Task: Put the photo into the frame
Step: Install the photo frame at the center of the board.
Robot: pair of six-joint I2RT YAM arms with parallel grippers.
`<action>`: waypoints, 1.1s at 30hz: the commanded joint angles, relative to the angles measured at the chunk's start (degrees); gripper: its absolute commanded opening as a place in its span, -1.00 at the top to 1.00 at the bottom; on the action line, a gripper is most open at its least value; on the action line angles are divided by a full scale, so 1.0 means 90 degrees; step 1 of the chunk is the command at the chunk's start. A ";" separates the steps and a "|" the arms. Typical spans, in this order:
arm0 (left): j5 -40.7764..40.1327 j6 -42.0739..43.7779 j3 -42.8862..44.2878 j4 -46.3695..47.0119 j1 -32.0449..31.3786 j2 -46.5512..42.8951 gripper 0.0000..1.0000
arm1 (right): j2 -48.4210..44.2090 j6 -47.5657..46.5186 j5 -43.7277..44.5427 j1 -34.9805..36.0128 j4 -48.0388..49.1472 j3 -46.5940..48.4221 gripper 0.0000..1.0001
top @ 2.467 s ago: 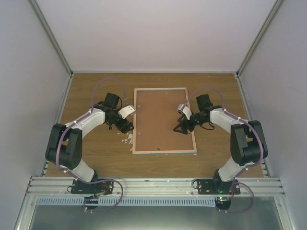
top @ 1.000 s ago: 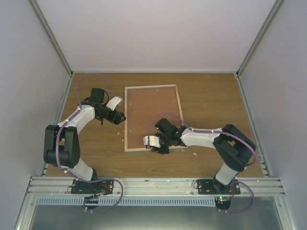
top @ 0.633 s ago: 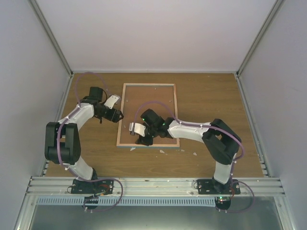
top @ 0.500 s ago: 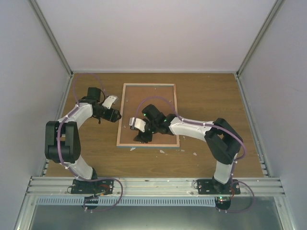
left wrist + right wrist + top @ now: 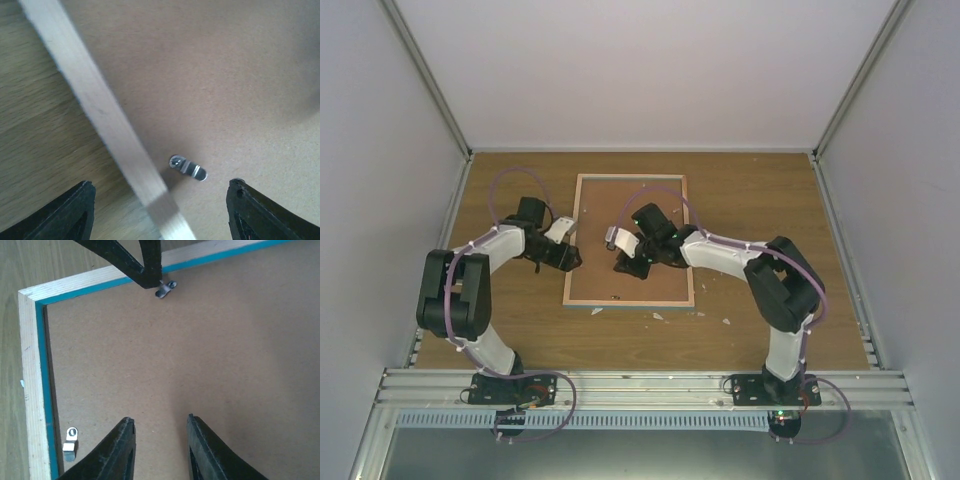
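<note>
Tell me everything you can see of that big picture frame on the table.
The frame lies flat on the wooden table, back upward: a brown fibreboard panel inside a pale wood rim, with a teal strip along the inner edge. Small metal clips sit near the rim. The left gripper straddles its left rim beside one clip; contact is unclear.

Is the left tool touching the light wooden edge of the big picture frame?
Apart. The left wrist view shows the light wooden frame edge running between the open left tool's black fingers, with a gap on each side.
</note>
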 commanded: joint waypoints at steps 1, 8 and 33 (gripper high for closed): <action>-0.0334 -0.0178 -0.0103 0.0633 -0.0253 -0.0142 -0.45 | 0.0339 0.0126 -0.0319 0.0034 0.0003 0.0117 0.42; -0.0774 -0.0257 0.0086 0.0828 -0.0350 0.0207 -0.28 | 0.0510 0.0144 -0.0315 0.0049 0.0015 0.0136 0.47; -0.1643 0.0605 -0.0190 0.0757 -0.0527 0.0418 0.01 | 0.0719 0.0183 -0.0441 -0.0141 -0.0057 0.0097 0.57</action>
